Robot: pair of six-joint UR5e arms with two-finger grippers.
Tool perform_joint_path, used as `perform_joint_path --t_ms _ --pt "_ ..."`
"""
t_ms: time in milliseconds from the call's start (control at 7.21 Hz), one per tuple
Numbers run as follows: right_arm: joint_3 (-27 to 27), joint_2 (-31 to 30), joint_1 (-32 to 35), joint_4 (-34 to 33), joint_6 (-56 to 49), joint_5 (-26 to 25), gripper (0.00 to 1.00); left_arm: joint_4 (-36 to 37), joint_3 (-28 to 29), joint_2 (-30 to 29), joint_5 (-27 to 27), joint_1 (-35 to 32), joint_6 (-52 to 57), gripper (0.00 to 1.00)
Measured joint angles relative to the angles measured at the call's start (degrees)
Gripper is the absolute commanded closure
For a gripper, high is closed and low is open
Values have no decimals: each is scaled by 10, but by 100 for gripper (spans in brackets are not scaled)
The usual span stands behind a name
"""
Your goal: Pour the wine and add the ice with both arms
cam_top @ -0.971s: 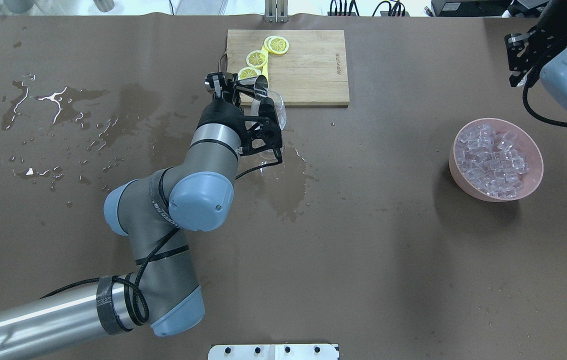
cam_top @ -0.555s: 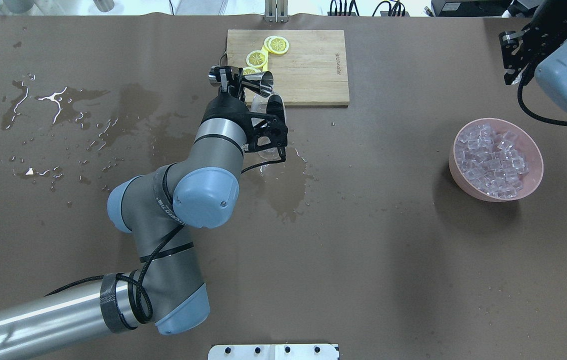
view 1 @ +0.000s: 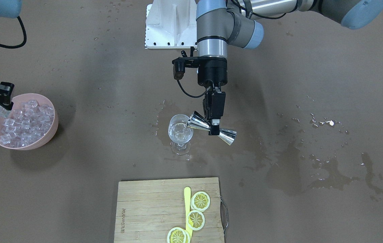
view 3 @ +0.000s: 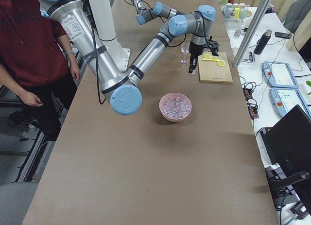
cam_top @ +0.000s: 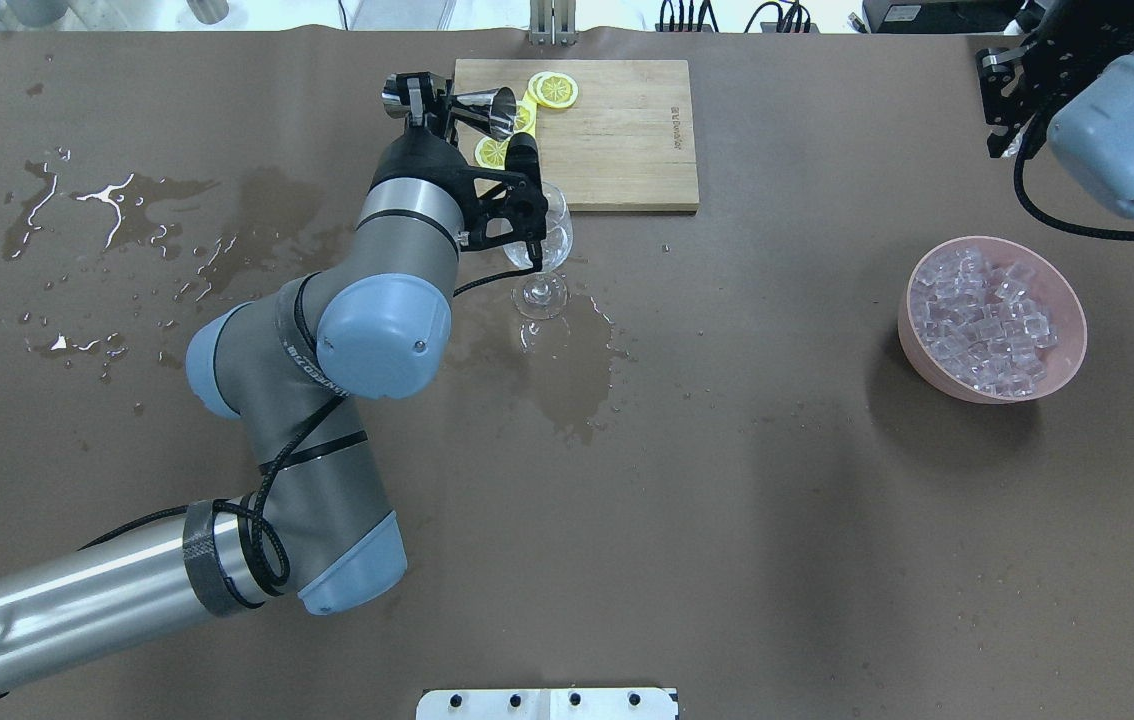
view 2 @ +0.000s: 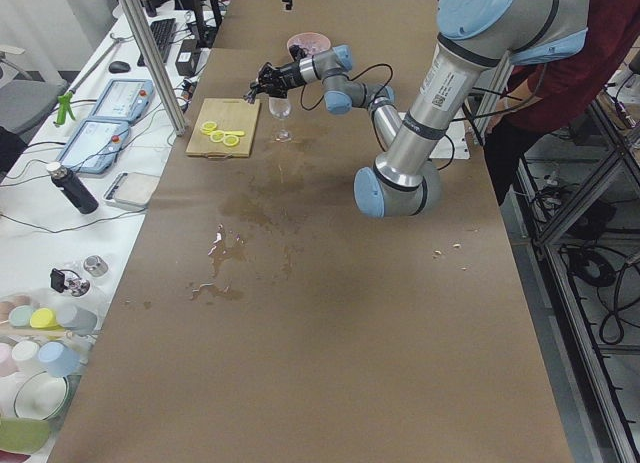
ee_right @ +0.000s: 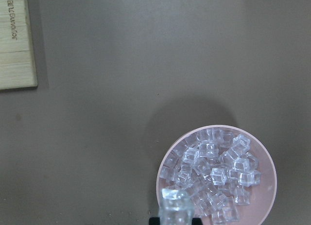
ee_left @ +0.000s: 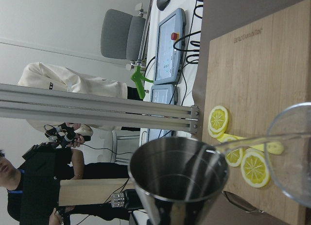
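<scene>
Several wet stains (cam_top: 127, 200) darken the brown table (cam_top: 727, 500) toward nine o'clock. Left gripper (view 1: 214, 126) clamps a jigger (view 1: 198, 123) tipped beside the wine glass (view 1: 179, 133); right gripper (view 1: 3, 105) pinches one ice cube (ee_right: 176, 208) above the three-o'clock bowl (cam_top: 927, 375).

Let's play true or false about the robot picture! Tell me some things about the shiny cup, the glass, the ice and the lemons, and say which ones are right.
1. The left gripper holds a shiny metal jigger. True.
2. The wine glass lies tipped over on the table. False: it stands upright on its foot.
3. The pink bowl has lots of ice cubes in it. True.
4. The lemon slices are in the bowl. False: they lie on the wooden cutting board.
5. The right gripper is empty. False: it holds one ice cube above the bowl.
</scene>
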Motion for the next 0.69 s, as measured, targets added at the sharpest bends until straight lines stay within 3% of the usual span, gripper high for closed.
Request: perform_joint_path --t_ms 693 --pt "-10 24 -12 1 23 -1 78 17 8 5 4 -5 18 100"
